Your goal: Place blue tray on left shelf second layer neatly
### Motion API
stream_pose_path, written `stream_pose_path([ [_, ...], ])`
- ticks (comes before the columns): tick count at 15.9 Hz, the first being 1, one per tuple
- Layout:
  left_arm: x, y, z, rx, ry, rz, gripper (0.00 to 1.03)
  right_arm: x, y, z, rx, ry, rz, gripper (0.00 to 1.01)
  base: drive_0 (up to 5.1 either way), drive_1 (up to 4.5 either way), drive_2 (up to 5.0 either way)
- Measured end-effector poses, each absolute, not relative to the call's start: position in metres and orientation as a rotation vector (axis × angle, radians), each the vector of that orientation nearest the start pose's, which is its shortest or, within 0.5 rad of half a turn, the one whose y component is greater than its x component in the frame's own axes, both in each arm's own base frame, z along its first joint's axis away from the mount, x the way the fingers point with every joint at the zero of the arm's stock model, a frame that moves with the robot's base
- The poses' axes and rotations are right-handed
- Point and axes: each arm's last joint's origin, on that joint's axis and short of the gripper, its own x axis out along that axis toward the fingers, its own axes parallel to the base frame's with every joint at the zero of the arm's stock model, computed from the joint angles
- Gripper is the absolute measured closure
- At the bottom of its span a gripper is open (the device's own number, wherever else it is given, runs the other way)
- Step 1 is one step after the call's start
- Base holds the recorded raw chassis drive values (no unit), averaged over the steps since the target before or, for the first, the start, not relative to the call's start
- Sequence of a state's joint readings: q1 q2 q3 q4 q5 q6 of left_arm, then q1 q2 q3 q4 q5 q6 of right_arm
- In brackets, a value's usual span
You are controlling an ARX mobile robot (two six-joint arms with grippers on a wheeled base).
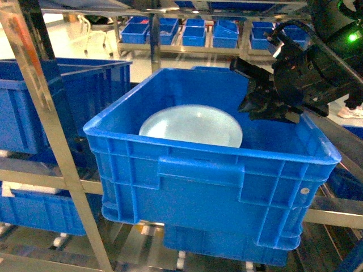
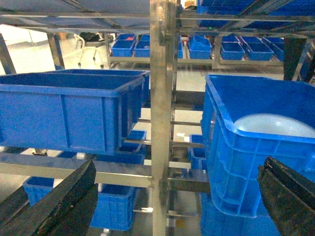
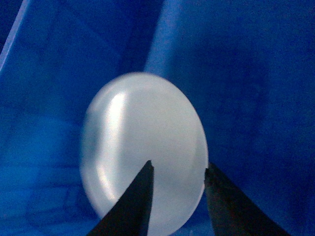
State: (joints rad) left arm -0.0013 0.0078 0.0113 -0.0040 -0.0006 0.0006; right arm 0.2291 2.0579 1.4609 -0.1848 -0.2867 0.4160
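Shelf rack (image 1: pixel 54 122), metal uprights. Large blue crate (image 1: pixel 215 187) on rack, open top. White tray (image 1: pixel 191 126) inside crate, lying flat on floor, face up; round, no long axis. Right gripper (image 3: pixel 177 172) above tray's edge, fingers narrowly parted, gripping nothing. Left gripper (image 2: pixel 177 196) outside crate, fingers spread wide, empty.

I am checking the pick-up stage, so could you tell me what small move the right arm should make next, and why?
Probably lower the right claw a little further toward the near rim of the white tray. The tray lies inside the blue crate, and the wrist view shows the open fingers straddling its edge, apparently not yet closed on it. The head view suggests the claw hangs above the crate's interior.
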Motion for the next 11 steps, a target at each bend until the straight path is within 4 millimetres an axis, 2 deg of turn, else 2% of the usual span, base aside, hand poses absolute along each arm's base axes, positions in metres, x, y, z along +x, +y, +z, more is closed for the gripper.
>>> stream_pose_path([
  [3,0.098,0.0,0.166,0.001,0.0,-0.001,0.05,0.433,0.109,0.182,0.389,0.875,0.329,0.35,0.0,0.0,0.0],
  [5,0.098,0.0,0.166,0.001,0.0,-0.001,0.05,0.421,0.111,0.187,0.389,0.864,0.358,0.09,0.0,0.0,0.0],
  [6,0.098,0.0,0.166,0.0,0.0,-0.001,0.05,0.415,0.109,0.193,0.389,0.855,0.361,0.01,0.0,0.0,0.0],
  [7,0.098,0.0,0.166,0.001,0.0,0.0,0.05,0.411,0.108,0.196,0.383,0.833,0.366,0.04,0.0,0.0,0.0],
  [9,0.098,0.0,0.166,0.001,0.0,0.0,0.05,0.4,0.106,0.199,0.339,0.791,0.391,0.03,0.0,0.0,0.0],
  [11,0.098,0.0,0.166,0.001,0.0,-0.001,0.05,0.381,0.11,0.189,0.262,0.806,0.435,0.03,0.0,0.0,0.0],
])
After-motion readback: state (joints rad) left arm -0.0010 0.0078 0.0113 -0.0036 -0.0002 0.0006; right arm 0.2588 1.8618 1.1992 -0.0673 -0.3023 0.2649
